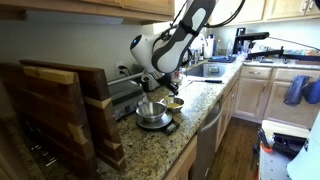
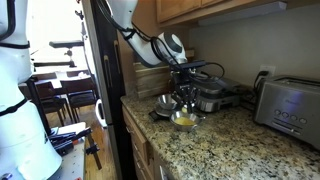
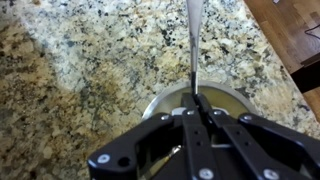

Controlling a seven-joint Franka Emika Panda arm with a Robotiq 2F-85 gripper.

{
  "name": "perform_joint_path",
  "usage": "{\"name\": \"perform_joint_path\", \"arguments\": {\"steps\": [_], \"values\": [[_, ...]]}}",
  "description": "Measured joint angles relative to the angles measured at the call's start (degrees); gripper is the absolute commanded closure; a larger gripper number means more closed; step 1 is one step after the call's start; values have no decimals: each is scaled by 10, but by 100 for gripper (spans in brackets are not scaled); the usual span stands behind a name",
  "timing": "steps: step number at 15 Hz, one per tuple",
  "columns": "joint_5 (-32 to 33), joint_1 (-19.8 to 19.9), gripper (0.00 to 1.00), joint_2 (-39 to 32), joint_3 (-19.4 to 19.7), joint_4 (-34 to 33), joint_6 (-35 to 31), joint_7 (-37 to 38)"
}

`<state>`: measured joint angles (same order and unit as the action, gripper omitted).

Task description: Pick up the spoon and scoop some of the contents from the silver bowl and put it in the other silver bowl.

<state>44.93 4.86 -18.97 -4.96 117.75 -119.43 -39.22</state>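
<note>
Jaws of the gripper (image 3: 197, 102) are clamped together on the thin handle of the spoon (image 3: 193, 40). In the wrist view the spoon sticks straight out ahead of them, across the rim of a silver bowl (image 3: 165, 100) directly below. Speckled granite countertop (image 3: 70, 60) lies bare to one side of that bowl. The counter's edge cuts the upper corner, with wooden floor (image 3: 290, 25) beyond it. In an exterior view the bowl with yellow contents (image 2: 184, 121) sits near the counter's front edge, with the second silver bowl (image 2: 166, 102) just beside it, farther in. The toaster (image 2: 290, 100) stands well apart. Upright wooden cutting boards (image 1: 60, 110) close off the counter's far end.
</note>
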Motion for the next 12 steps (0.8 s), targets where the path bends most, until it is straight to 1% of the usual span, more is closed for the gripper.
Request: {"name": "perform_joint_path", "arguments": {"steps": [5, 12], "values": [[-5, -19, 97, 29, -6, 7, 1, -35], [-4, -67, 97, 43, -20, 7, 7, -70]]}}
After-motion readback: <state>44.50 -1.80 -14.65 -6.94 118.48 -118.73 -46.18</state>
